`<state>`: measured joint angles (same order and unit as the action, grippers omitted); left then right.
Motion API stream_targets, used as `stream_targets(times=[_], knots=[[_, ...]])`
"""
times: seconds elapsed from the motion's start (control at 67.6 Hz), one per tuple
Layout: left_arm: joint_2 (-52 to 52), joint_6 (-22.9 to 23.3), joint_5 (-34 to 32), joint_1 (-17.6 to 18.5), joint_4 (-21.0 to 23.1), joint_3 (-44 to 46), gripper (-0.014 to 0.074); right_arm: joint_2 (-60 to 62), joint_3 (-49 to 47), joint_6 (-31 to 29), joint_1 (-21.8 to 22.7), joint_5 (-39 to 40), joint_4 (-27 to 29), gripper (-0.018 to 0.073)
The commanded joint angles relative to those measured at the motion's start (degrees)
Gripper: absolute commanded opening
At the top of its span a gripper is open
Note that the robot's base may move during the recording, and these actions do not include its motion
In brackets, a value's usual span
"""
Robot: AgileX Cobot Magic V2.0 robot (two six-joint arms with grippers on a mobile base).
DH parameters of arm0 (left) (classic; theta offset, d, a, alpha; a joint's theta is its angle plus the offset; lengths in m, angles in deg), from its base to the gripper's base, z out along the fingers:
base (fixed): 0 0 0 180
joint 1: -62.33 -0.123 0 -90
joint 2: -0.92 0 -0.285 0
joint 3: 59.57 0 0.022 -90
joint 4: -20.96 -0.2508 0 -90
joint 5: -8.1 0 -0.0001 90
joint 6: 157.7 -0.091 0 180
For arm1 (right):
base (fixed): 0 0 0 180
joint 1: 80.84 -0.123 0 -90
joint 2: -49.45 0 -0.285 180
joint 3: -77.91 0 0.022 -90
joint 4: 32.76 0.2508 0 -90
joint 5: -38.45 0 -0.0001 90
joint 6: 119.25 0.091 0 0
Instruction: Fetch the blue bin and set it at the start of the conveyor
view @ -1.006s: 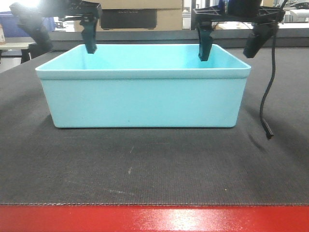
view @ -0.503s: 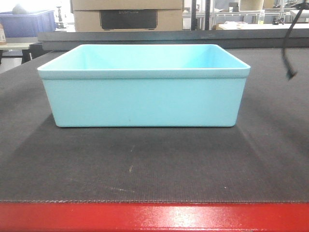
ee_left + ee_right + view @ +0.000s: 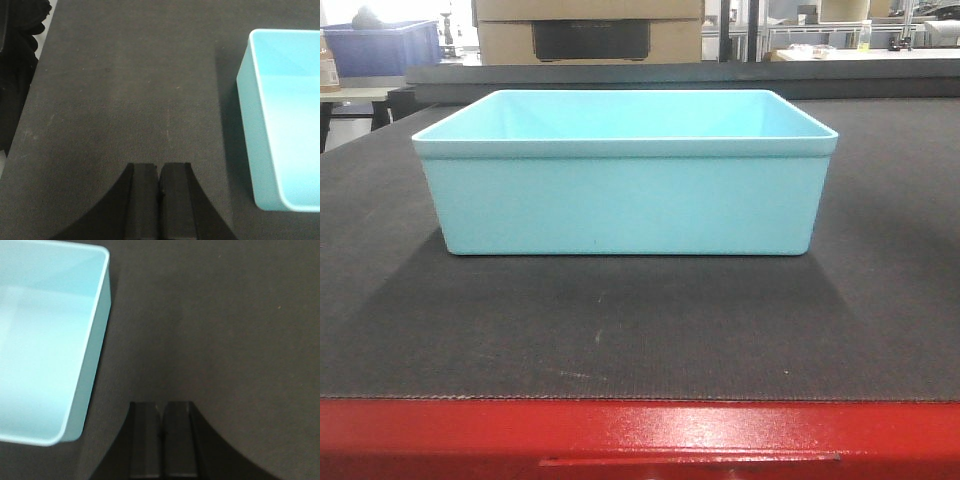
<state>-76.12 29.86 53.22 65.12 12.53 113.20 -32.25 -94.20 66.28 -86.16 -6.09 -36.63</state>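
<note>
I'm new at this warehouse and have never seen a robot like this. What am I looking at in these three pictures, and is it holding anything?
This is a two-armed robot on a mobile base, seen through three cameras. The front-facing picture looks across a dark belt with a red front edge; that is the conveyor start. On it sits the blue bin, a pale turquoise tub, upright and empty as far as the pictures show.

The other two pictures come from cameras on the robot's wrists, looking down past the fingers. The left gripper hangs over bare belt with the bin to its right. The right gripper has the bin to its left. Both are shut on nothing and apart from the bin. Behind the belt are cardboard boxes and a darker blue crate.
</note>
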Motion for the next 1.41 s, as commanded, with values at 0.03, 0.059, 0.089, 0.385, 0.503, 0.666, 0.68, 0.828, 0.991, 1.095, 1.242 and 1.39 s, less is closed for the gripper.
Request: stream_targets(times=[0.03,0.059,0.089,0.385,0.503,0.666,0.68,0.828,0.991,1.095,1.242,1.39], knots=[[9.41,0.12,-11.52,-0.46,0.88,-13.57,-0.0111,5.64,9.39,-0.03,0.15,9.61,-0.44,-0.0162],[11.64,0.12,-13.23,-0.46,0.88,-16.58,-0.0111,7.44,11.76,-0.03,0.15,11.55,-0.44,-0.0162],[13.85,0.12,-14.89,-0.46,0.88,-19.46,-0.0111,8.94,14.56,-0.03,0.15,13.52,-0.55,-0.0162],[39.04,0.12,-25.89,-0.46,0.88,-41.0,-0.0111,26.95,34.29,-1.1,0.15,31.9,-0.88,-0.0162],[48.37,0.12,-26.53,-0.46,0.39,-43.79,-0.0111,35.12,39.76,-1.07,0.15,38.31,-0.93,-0.0162],[57.61,0.12,-26.78,-0.46,0.02,-44.23,-0.0111,45.01,43.0,-1.07,0.15,41.1,-1.02,-0.0162],[58.43,0.12,-26.76,-0.46,0.06,-44.23,-0.0111,45.94,43.1,-1.07,0.15,41.1,-1.02,-0.0162],[62.09,0.12,-26.76,-0.46,-0.15,-44.23,-0.0111,49.37,43.24,-1.07,0.15,41.69,-1.02,-0.0162],[62.84,0.12,-26.91,-0.46,-0.15,-44.23,-0.0111,49.47,43.24,-1.07,0.15,43.39,-1.02,-0.0162],[62.84,0.12,-26.91,-0.46,-0.15,-44.23,-0.0111,49.47,43.24,-1.07,0.15,43.39,-1.02,-0.0162],[62.84,0.12,-26.91,-0.46,-0.15,-44.23,-0.0111,49.47,43.24,-1.07,0.15,43.39,-1.02,-0.0162],[62.84,0.12,-26.91,-0.46,-0.15,-44.23,-0.0111,49.47,43.24,-1.07,0.15,43.39,-1.02,-0.0162]])
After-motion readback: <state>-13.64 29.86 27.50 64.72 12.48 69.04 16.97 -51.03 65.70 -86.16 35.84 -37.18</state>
